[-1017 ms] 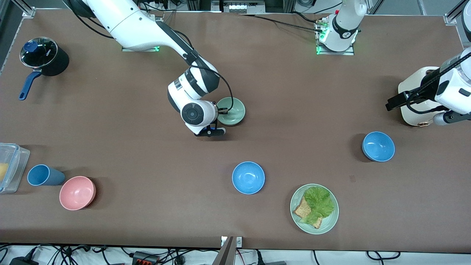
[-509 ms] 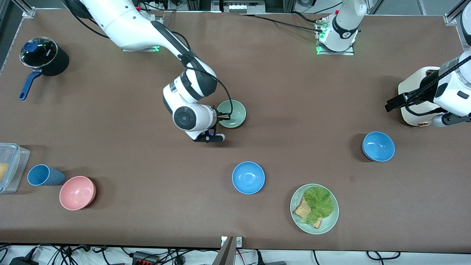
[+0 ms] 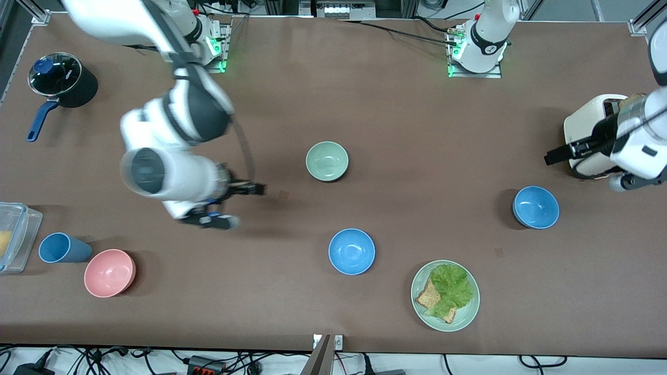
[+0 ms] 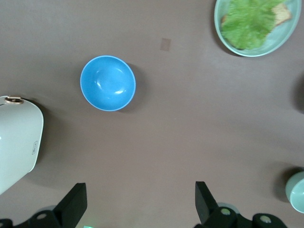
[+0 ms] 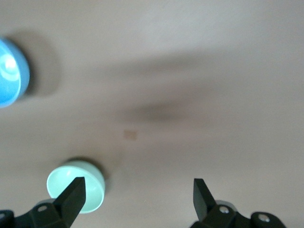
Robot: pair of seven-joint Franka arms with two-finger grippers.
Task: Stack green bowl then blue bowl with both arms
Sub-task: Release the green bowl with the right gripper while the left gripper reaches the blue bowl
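1. Now the green bowl (image 3: 326, 161) sits upright and alone on the brown surface (image 3: 396, 120), mid-table, farther from the front camera than the blue bowl (image 3: 351, 251) at the centre.
2. Off toward the right arm's end of the table, the right hand (image 3: 249, 188) hangs over bare surface, apart from the green bowl; its fingers (image 5: 71, 194) are spread wide and grip nothing.
3. A second blue bowl (image 3: 535, 207) rests toward the left arm's end of the table, near a white toaster (image 3: 591, 130).
4. Above that toaster the left hand (image 3: 560, 152) waits; its wrist view shows its fingers (image 4: 73, 202) wide apart and empty, with the second blue bowl on the surface beneath.
5. Nearest the front camera lies a green plate (image 3: 444, 295) of lettuce and toast, just beside the central blue bowl.
6. At the right arm's end stand a pink bowl (image 3: 109, 272), a blue cup (image 3: 61, 248), a clear container (image 3: 16, 235) and a black pot (image 3: 65, 80) with a blue handle.
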